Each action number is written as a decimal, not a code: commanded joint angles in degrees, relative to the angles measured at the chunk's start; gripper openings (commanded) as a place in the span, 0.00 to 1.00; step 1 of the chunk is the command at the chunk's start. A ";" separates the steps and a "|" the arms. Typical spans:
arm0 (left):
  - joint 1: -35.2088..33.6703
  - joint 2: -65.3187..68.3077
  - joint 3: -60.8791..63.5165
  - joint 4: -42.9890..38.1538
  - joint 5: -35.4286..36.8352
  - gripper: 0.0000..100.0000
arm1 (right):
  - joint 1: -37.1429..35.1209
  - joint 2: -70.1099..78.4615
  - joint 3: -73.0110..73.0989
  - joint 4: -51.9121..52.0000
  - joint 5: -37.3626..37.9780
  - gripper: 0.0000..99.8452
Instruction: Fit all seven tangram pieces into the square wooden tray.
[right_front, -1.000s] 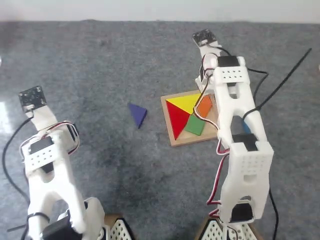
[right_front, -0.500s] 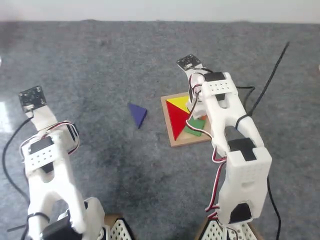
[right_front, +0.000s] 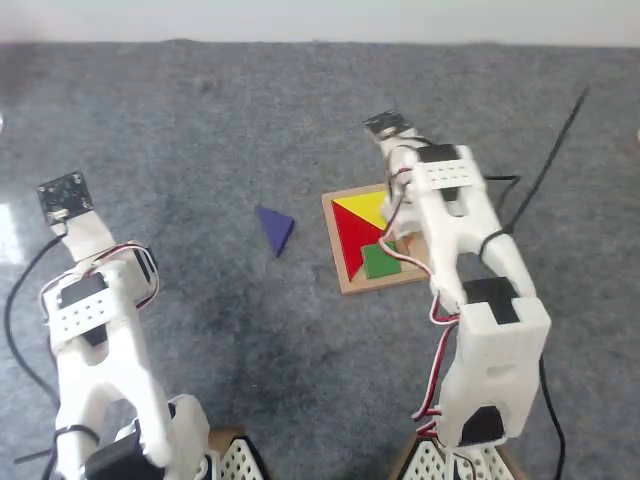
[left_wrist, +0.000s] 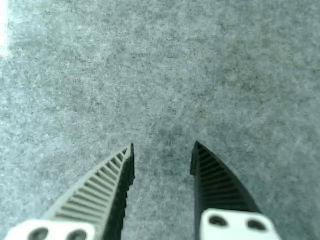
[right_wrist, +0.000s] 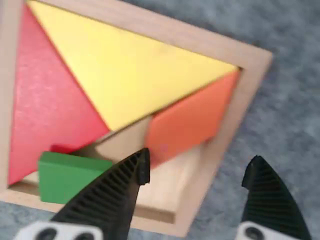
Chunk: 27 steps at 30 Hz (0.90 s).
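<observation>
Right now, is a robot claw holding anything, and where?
Nothing is held: the left gripper gapes over grey carpet, the right gripper over the square wooden tray.

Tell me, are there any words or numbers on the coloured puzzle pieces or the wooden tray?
No text can be read anywhere.
The square wooden tray, yellow triangle, red triangle, orange piece, green piece and loose blue triangle on the grey carpet are all plain.
Small dark circuit boards on the arms' wrists: any marks are too small to read.
</observation>
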 joint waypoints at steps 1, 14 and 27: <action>0.26 -2.20 -1.27 0.35 -0.53 0.18 | 0.92 -5.49 -2.73 1.36 -0.97 0.31; 0.18 -2.20 -1.27 0.35 -0.53 0.18 | -4.35 -10.86 4.31 3.56 -0.62 0.31; 0.09 -2.20 -1.27 0.35 -0.53 0.18 | -6.81 -10.68 13.45 -3.56 -0.35 0.31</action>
